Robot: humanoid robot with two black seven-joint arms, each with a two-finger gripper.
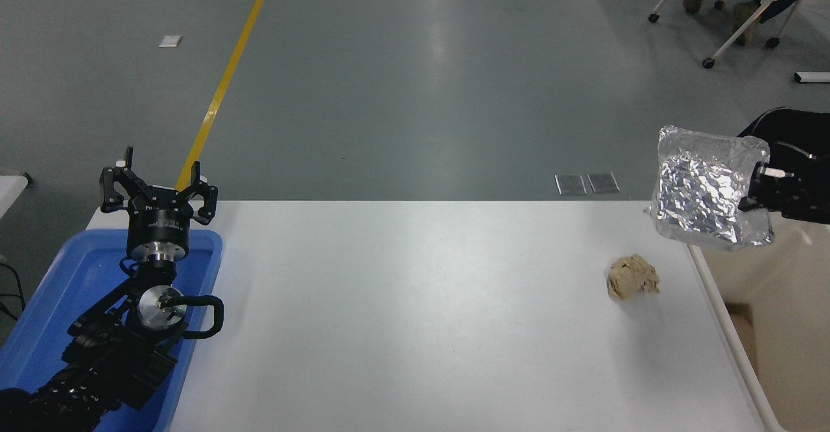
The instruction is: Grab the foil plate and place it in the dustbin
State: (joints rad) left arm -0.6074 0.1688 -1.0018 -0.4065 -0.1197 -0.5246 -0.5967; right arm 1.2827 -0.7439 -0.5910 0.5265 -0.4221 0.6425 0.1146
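The shiny crinkled foil plate (pixel 703 197) hangs tilted in the air at the table's right edge, with my right gripper (pixel 757 189) shut on its right rim. It overlaps the far left corner of the cream dustbin (pixel 788 270), which stands beside the table at the far right, mostly cut off by the picture's edge. My left gripper (pixel 157 189) is parked at the lower left above the blue tray, its fingers spread open and empty.
A small crumpled tan paper ball (pixel 632 277) lies on the white table (pixel 415 315) near its right edge. A shallow blue tray (pixel 78 276) sits at the table's left under the left arm. A wheeled chair (pixel 739 4) stands on the floor far right.
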